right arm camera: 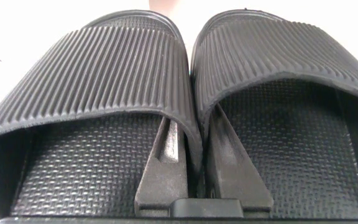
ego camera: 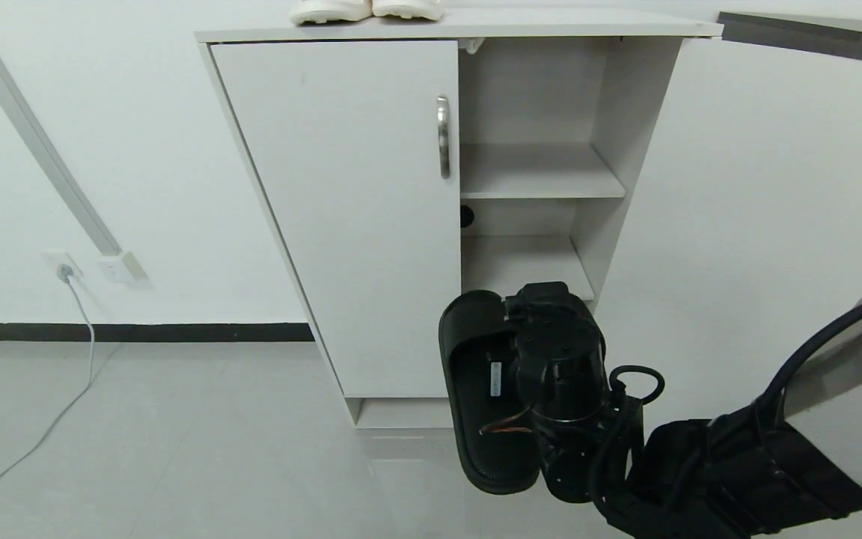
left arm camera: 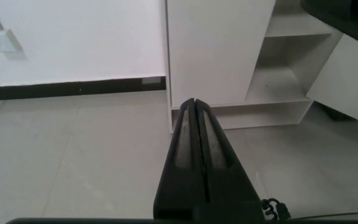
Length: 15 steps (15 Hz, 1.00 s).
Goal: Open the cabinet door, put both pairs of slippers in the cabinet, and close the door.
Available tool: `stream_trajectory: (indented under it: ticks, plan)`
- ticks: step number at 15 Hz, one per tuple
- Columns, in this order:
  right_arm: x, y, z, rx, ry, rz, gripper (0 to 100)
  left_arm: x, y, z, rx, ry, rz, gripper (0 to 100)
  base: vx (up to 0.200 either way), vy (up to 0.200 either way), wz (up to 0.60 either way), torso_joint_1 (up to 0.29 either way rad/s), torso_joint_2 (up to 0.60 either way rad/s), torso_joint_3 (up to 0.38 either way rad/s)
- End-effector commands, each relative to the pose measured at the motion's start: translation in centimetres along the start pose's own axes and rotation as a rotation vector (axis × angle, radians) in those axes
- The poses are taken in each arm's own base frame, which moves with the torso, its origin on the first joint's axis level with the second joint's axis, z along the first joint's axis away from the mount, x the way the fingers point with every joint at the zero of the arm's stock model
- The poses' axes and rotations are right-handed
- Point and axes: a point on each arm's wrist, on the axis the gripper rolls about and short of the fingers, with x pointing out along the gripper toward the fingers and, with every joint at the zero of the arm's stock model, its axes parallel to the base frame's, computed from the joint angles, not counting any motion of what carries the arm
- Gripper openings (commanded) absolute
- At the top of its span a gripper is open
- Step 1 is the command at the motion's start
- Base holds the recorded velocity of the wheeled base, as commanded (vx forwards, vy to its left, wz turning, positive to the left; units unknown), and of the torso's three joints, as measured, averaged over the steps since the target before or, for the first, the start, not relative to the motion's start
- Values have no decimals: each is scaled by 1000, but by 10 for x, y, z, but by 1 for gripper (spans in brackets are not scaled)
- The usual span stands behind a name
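Observation:
A pair of black slippers [ego camera: 476, 389] hangs side by side in front of the white cabinet's [ego camera: 349, 209] lower shelf [ego camera: 524, 266]. My right gripper [ego camera: 528, 307] is shut on them. In the right wrist view its fingers [right arm camera: 166, 162] reach into both slippers [right arm camera: 104, 68] and pinch the two inner strap edges together. The cabinet's right door [ego camera: 760, 224] stands wide open and the left door is closed. A pair of white slippers [ego camera: 367, 9] rests on the cabinet top. My left gripper [left arm camera: 194, 109] is shut on nothing, low over the floor and facing the cabinet [left arm camera: 219, 50].
The upper shelf [ego camera: 536, 172] and lower shelf hold nothing. The left door's metal handle [ego camera: 443, 137] is beside the opening. A wall socket [ego camera: 64, 269] with a grey cable [ego camera: 79, 359] trailing over the floor is at the left. Tiled floor lies open to the cabinet's left.

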Motion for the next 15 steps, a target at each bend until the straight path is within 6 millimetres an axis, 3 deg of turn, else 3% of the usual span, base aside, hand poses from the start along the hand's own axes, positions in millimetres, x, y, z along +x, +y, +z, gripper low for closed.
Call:
stream_trajectory:
  ticks: [1,4,8,15]
  plan:
    - [4,-1,-3,-4,4,-9,0,0,0,0,-2,3,0,0,0,-200,0,2,7,7]
    - [14,-7,-10,-18,20,-39,0,0,0,0,-4,3,0,0,0,0,0,0,0,0]
    - [44,-15,-38,-33,39,-94,0,0,0,0,-4,1,0,0,0,0,0,0,0,0]
    - [48,-13,-46,-31,40,-66,0,0,0,0,-4,3,0,0,0,0,0,0,0,0]
